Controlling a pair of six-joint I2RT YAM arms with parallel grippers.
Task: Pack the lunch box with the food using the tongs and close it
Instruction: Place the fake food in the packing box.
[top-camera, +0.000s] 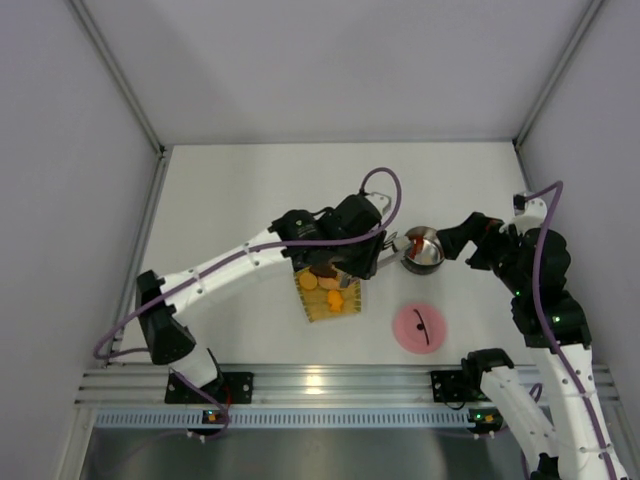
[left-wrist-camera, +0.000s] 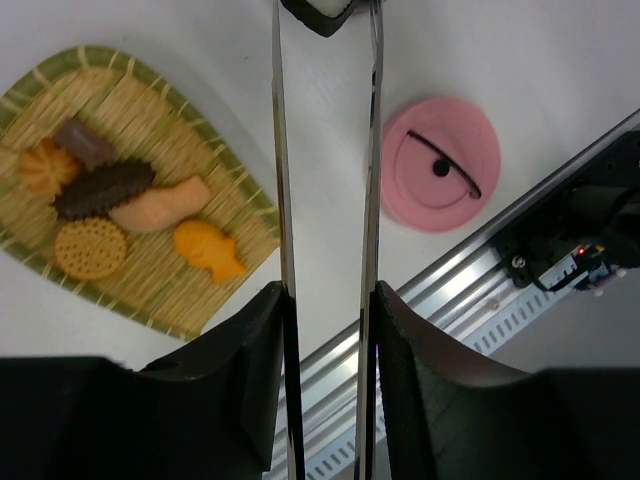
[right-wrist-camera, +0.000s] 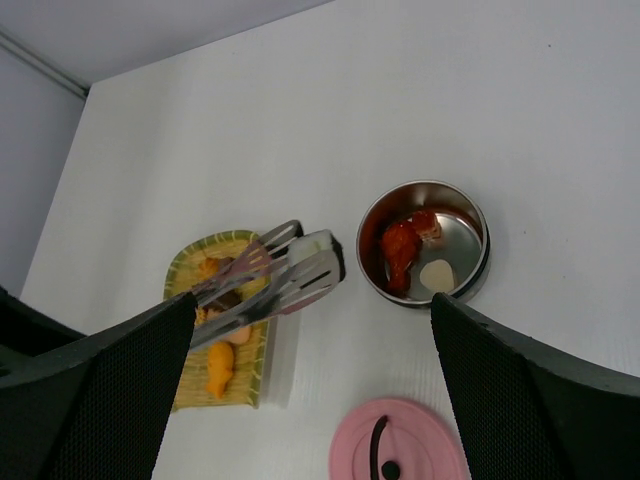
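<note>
White tabletop, walled by pale panels, carried everything. Left gripper (left-wrist-camera: 327, 295) was clenched on the 2 arms of the steel tongs (left-wrist-camera: 279, 150). Their tips pinched a white, dark-edged food piece (right-wrist-camera: 318, 256) in the air just beside the lunch box pot (right-wrist-camera: 458, 225), between it and the yellow woven tray (left-wrist-camera: 150, 285). 6 more pieces lay on that tray. Inside the pot sat a red drumstick (right-wrist-camera: 398, 255) and a pale round piece (right-wrist-camera: 437, 275). Right gripper (right-wrist-camera: 312, 300) hung spread wide at the pot's other side, holding nothing. Pink lid (left-wrist-camera: 440, 165) lay flat on the table, apart from the pot, nearer the arm bases.
</note>
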